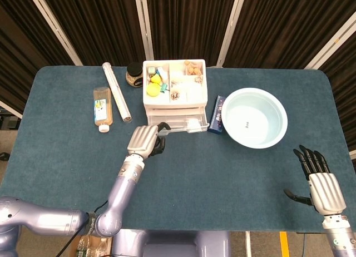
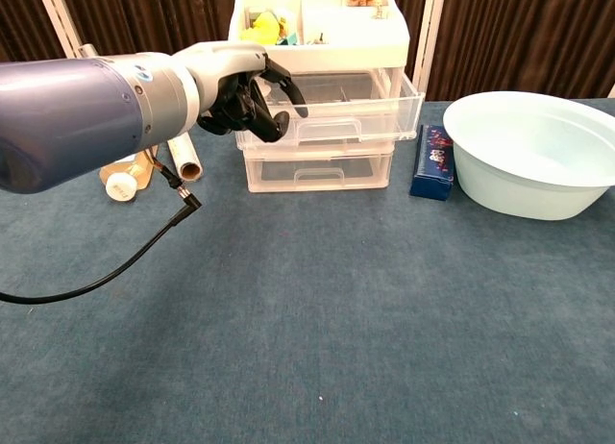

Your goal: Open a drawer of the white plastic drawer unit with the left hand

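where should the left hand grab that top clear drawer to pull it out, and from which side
Take the top drawer by the raised pull tab at the middle of its front lip, coming from the front. It already sits skewed, and the left hand is at its left corner, so a central pull should draw it straighter.

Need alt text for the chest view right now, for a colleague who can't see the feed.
The left robot hand has its fingers hooked on the left front corner of the top drawer of the white plastic drawer unit, which sits pulled partly out. To the right stand a blue box and a white basin.
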`<state>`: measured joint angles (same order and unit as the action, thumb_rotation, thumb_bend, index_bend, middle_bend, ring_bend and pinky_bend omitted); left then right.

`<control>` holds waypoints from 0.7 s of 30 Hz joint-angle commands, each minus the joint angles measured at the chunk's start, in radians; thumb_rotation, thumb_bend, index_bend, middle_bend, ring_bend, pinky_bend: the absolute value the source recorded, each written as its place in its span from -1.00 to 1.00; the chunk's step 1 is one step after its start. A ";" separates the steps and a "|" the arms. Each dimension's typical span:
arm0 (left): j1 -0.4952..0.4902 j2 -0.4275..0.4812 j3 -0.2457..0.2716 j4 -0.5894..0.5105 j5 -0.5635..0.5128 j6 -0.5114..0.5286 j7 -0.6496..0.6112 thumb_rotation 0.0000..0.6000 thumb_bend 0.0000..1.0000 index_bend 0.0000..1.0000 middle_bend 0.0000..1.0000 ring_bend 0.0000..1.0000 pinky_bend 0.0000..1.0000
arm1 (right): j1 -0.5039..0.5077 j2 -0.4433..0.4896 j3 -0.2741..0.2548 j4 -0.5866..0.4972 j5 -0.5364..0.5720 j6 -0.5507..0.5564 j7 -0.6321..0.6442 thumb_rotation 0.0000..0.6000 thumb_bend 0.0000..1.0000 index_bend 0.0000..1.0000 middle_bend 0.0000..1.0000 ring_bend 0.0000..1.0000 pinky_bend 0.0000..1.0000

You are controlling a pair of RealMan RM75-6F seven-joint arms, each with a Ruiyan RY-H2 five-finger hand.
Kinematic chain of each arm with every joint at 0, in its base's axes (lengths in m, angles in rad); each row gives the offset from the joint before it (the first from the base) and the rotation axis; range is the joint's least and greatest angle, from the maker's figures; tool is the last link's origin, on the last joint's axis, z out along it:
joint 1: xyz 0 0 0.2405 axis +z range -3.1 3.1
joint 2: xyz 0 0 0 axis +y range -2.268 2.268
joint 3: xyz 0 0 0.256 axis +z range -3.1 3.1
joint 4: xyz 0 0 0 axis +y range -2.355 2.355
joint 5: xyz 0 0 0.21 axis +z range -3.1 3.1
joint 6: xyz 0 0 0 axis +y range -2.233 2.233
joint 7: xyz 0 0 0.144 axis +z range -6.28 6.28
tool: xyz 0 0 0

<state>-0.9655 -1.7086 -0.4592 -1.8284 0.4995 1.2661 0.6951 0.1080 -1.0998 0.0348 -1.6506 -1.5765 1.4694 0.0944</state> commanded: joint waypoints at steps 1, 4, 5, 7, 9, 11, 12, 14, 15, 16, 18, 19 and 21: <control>-0.002 0.012 0.003 -0.026 -0.020 -0.003 -0.002 1.00 0.26 -0.34 1.00 1.00 0.97 | 0.000 0.000 0.000 0.001 -0.001 0.001 0.000 1.00 -0.66 -1.00 -1.00 -1.00 -1.00; -0.003 0.020 0.011 -0.049 -0.022 -0.001 -0.006 1.00 0.26 -0.34 1.00 1.00 0.97 | 0.000 0.000 0.000 -0.001 -0.002 0.003 -0.001 1.00 -0.66 -1.00 -1.00 -1.00 -1.00; -0.003 0.022 0.014 -0.056 -0.020 -0.001 -0.008 1.00 0.26 -0.34 1.00 1.00 0.97 | 0.000 0.000 0.000 -0.001 -0.002 0.003 -0.001 1.00 -0.66 -1.00 -1.00 -1.00 -1.00; -0.004 0.025 0.020 -0.070 -0.015 0.000 -0.014 1.00 0.26 -0.33 1.00 1.00 0.97 | -0.001 -0.001 0.000 -0.001 -0.001 0.002 -0.001 1.00 -0.66 -1.00 -1.00 -1.00 -1.00; -0.005 0.028 0.026 -0.085 -0.006 0.000 -0.022 1.00 0.26 -0.33 1.00 1.00 0.97 | -0.001 -0.001 -0.001 0.000 -0.002 0.003 -0.001 1.00 -0.66 -1.00 -1.00 -1.00 -1.00; -0.007 0.031 0.031 -0.094 -0.002 0.000 -0.025 1.00 0.26 -0.32 1.00 1.00 0.97 | -0.002 -0.002 -0.001 0.001 -0.005 0.005 -0.002 1.00 -0.66 -1.00 -1.00 -1.00 -1.00; -0.008 0.033 0.033 -0.098 -0.003 0.000 -0.025 1.00 0.26 -0.32 1.00 1.00 0.97 | -0.002 -0.003 -0.002 0.002 -0.005 0.006 -0.002 1.00 -0.66 -1.00 -1.00 -1.00 -1.00; -0.010 0.037 0.039 -0.107 -0.006 0.001 -0.023 1.00 0.26 -0.34 1.00 1.00 0.97 | -0.001 -0.003 -0.002 0.002 -0.006 0.005 -0.002 1.00 -0.66 -1.00 -1.00 -1.00 -1.00; -0.011 0.038 0.041 -0.110 -0.007 0.002 -0.024 1.00 0.26 -0.36 1.00 1.00 0.97 | -0.001 -0.002 -0.002 0.002 -0.006 0.005 -0.002 1.00 -0.66 -1.00 -1.00 -1.00 -1.00; -0.012 0.039 0.043 -0.112 -0.005 0.004 -0.025 1.00 0.25 -0.38 1.00 1.00 0.97 | -0.001 -0.002 -0.002 0.002 -0.006 0.005 -0.002 1.00 -0.66 -1.00 -1.00 -1.00 -1.00; -0.013 0.040 0.049 -0.111 0.006 0.012 -0.029 1.00 0.23 -0.44 1.00 1.00 0.97 | -0.001 -0.002 -0.002 0.002 -0.006 0.005 -0.001 1.00 -0.66 -1.00 -1.00 -1.00 -1.00; -0.013 0.041 0.053 -0.108 0.014 0.016 -0.029 1.00 0.19 -0.49 1.00 1.00 0.96 | -0.002 -0.002 -0.002 0.002 -0.006 0.005 0.000 1.00 -0.66 -1.00 -1.00 -1.00 -1.00; -0.014 0.041 0.062 -0.097 0.031 0.025 -0.026 1.00 0.07 -0.58 1.00 0.99 0.96 | -0.002 -0.002 -0.002 0.002 -0.007 0.005 0.000 1.00 -0.66 -1.00 -1.00 -1.00 -1.00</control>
<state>-0.9787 -1.6680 -0.4028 -1.9319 0.5224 1.2854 0.6678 0.1064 -1.1015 0.0323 -1.6490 -1.5836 1.4749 0.0945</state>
